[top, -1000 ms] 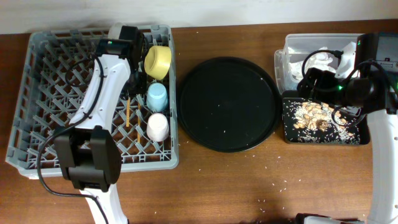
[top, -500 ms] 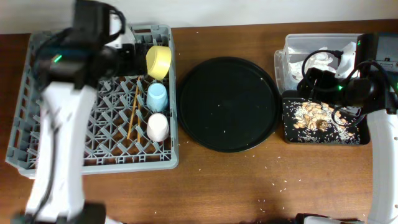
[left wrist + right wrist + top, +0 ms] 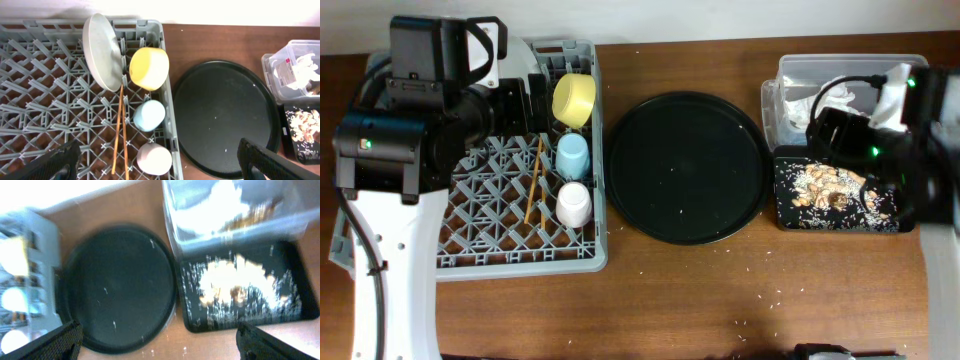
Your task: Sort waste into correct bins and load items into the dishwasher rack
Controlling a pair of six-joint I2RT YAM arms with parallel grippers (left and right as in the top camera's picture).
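Dishwasher rack [image 3: 470, 225], large square grey plastic with pegs, is sitting at the table's left edge, holding the pale round plate [image 3: 102, 50], yellow bowl [image 3: 149, 67], light blue cup [image 3: 149, 115], pink cup [image 3: 154, 152] and thin wooden chopsticks [image 3: 120, 130]. Crumpled white napkin [image 3: 835, 95] is lying in the clear rectangular tub [image 3: 772, 95] at the far right corner, with yellowish food scraps [image 3: 825, 187] in the shallow black rectangular tray [image 3: 892, 222] beside it. Left gripper [image 3: 161, 167] and right gripper [image 3: 160, 342] are hanging spread apart and empty; judging sorting and loading finished, so the next move is probably calling only for parking both grippers.

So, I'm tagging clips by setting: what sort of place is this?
Likely a staged dish-clearing test bench, not a real kitchen: a wooden table with a grey dishwasher rack holding a plate and yellow bowl, plus a clear tub and shallow black tray of food scraps.
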